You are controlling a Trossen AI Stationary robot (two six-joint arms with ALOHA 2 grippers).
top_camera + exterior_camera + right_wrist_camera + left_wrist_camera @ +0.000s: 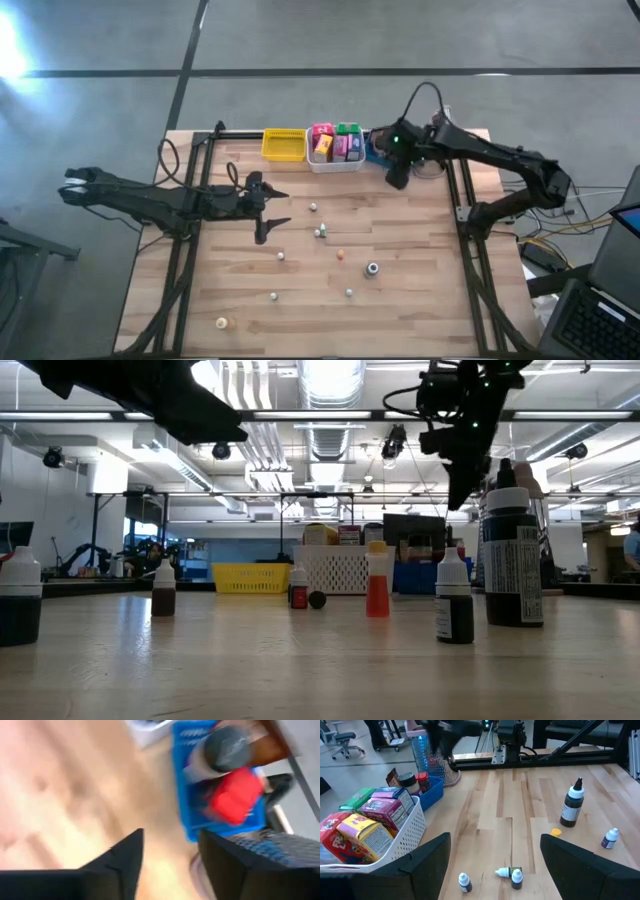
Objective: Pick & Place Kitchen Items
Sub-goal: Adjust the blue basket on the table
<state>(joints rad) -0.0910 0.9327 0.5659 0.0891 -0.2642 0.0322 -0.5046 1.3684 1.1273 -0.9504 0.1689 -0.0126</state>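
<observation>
Wooden tabletop (420, 300) is only partly cleared, I reckon: the white bin (336, 160) holds five boxed packets (322, 140), the blue bin (432, 792) two jars, and the yellow bin (283, 146) looks empty. About nine small bottles (372, 268) stand loose, two of them touching. My right end effector (397, 180) hangs beside the blue bin, empty, jaws part-open. The left end effector (262, 212) waits released over mid-table.

The left arm reaches level toward the middle, its left gripper (266, 212) with jaws spread wide and empty; the right arm bends inward at the far edge, right gripper (397, 176) pointing down, jaws parted
</observation>
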